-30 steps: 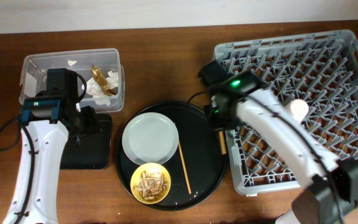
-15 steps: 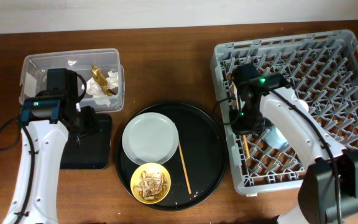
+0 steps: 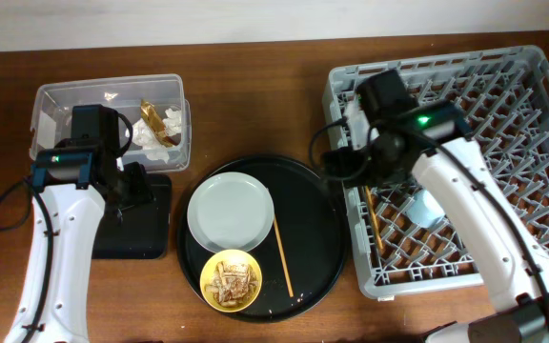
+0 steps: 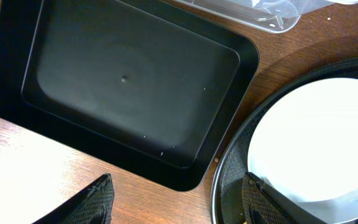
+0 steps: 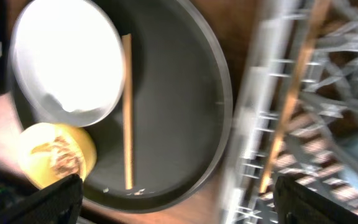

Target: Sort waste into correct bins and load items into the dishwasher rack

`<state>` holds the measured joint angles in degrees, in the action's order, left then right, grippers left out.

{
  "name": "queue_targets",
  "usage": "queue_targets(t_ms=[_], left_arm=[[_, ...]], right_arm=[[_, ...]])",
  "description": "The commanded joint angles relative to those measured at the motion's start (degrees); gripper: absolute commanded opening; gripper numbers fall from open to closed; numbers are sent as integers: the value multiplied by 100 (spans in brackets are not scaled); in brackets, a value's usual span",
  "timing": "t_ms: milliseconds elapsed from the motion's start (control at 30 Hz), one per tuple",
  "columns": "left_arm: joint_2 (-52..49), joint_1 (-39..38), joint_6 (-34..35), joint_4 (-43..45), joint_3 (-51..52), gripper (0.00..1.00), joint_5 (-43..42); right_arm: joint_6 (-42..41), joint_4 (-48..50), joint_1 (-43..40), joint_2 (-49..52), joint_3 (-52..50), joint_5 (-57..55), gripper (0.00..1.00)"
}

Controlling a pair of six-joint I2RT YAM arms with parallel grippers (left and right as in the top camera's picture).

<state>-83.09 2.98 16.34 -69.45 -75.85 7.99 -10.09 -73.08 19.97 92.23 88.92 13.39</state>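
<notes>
Scraps (image 3: 233, 276) are held in the yellow bowl (image 3: 207, 287) nearest, on the round black tray (image 3: 317, 238) with one chopstick (image 3: 282, 255) and the grey plate (image 3: 231, 211). Another chopstick (image 3: 374, 224) is lodged in the dishwasher rack (image 3: 503, 95). Both claws are spread wide and empty: left claw (image 4: 178, 200) by the flat black tray (image 4: 123, 81), right claw (image 5: 178, 202) over the round tray's rim.

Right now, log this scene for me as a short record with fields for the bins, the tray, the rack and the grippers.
clear tub: white tissue, brown-gold wrapper
flat black tray: no waste in it
round black tray: grey plate, yellow bowl of food scraps, one chopstick
dishwasher rack: other chopstick, light blue cup
left gripper: open, empty
right gripper: open, empty
</notes>
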Motion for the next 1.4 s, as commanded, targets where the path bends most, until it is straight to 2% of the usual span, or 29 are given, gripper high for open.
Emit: queue_targets(t_ms=[0,67,167,333,467,500,600,700,800,1000,1067,1100,1233,1367], left_arm=[[72,17,79,-4,-15,65,42],[72,17,79,-2,-15,65,42],[72,17,79,-2,-15,65,42],[72,17,79,-2,-15,66,42],[72,17,79,-2,-15,65,42],[72,17,79,-2,-15,65,42],[72,17,79,-2,-15,65,42],[72,17,79,0,-15,65,42],[72,17,79,0,-15,65,42],[72,17,76,-2,-15,66,42],[72,17,79,0,-15,66,42],[72,17,76,-2,-15,65,39],[72,17,79,-2,-15,65,39],[72,17,76,-2,-15,65,42]], right_arm=[[-4,120,404,153,-262,420,99],[-7,313,664,203,-485,409,99],[-452,822,1207,345,-1051,136,99],[-994,1517,1963,841,-1674,-385,91],[-1211,1812,2356,1360,-1757,-627,88],[-1274,1858,2417,1460,-1757,-664,83],[-1740,1943,2583,1797,-1757,-778,78],[-2103,1958,2625,2055,-1757,-874,66],[-2245,1963,2625,2177,-1759,-964,59],[-2243,1993,2625,2205,-1759,-938,20],[-2243,1991,2625,2205,-1759,-931,14],[-2238,1991,2625,2205,-1759,-890,4],[-2229,1917,2594,2157,-1731,-774,4],[-1908,1349,2249,1591,-1241,-1010,4]])
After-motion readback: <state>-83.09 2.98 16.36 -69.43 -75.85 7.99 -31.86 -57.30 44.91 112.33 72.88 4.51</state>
